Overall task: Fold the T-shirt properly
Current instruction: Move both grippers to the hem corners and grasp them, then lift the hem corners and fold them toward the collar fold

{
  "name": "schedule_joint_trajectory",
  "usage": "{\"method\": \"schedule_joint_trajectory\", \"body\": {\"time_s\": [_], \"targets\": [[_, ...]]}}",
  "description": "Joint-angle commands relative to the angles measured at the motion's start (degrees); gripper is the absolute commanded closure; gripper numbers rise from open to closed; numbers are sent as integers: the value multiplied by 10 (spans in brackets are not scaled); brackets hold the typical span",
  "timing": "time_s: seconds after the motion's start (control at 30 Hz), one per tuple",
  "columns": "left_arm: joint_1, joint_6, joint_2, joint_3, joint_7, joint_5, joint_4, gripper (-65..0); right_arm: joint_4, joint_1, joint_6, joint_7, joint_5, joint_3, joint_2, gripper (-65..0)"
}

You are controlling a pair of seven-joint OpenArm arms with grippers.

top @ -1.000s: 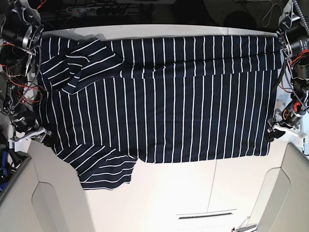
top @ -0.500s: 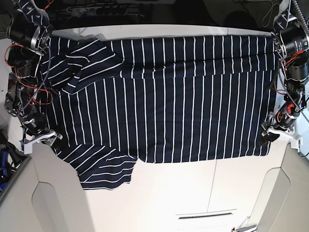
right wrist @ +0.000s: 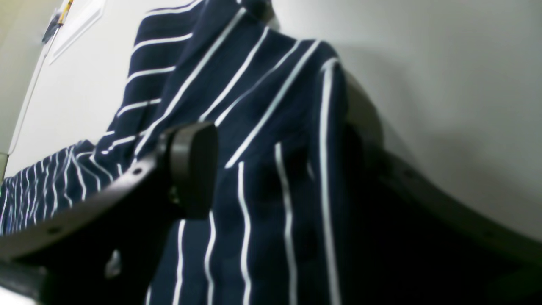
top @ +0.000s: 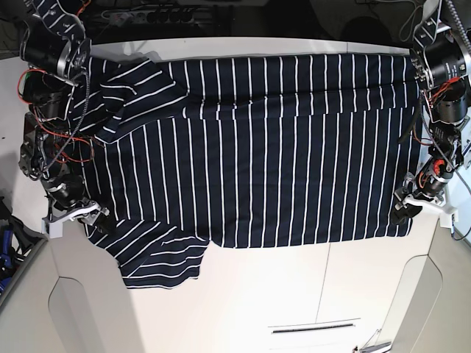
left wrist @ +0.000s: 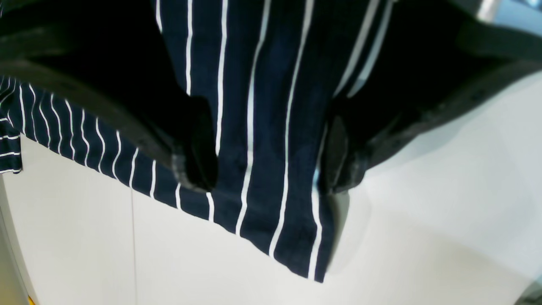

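The navy white-striped T-shirt lies spread flat on the white table, hem toward the view's right and both sleeves toward its left. My left gripper is at the shirt's lower right hem corner. In the left wrist view it is open, with the striped corner lying between its fingers. My right gripper is at the shirt's left edge above the lower sleeve. In the right wrist view it is open, with fabric bunched between its fingers.
The upper sleeve is folded onto the body. A power strip and cables lie behind the table. Red-wired arm links stand at both table ends. A narrow slot is near the front edge.
Both arms have moved inward. The right gripper has slid right and down onto the shirt's left edge. The left gripper has slid left onto the hem corner.
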Motion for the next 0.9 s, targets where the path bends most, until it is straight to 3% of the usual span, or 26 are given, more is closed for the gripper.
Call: {"method": "schedule_joint_trajectory", "body": {"time_s": [0.0, 0.2, 0.53, 0.77, 0.87], "targets": [[-5, 3, -2, 1, 31, 14, 1, -421, 4, 11, -3, -17, -3, -1, 2, -414], [-5, 3, -2, 1, 31, 14, 1, -410, 4, 17, -3, -17, -2, -1, 2, -414], [-4, 2, -2, 1, 40, 14, 1, -267, 4, 22, -18, -17, -5, -18, 2, -407], [-5, -5, -2, 1, 40, 14, 1, -5, 4, 23, -17, -16, -29, -87, 3, -147], [-5, -6, -2, 1, 46, 14, 1, 0, 4, 26, -17, -16, -35, -103, 3, 0]]}}
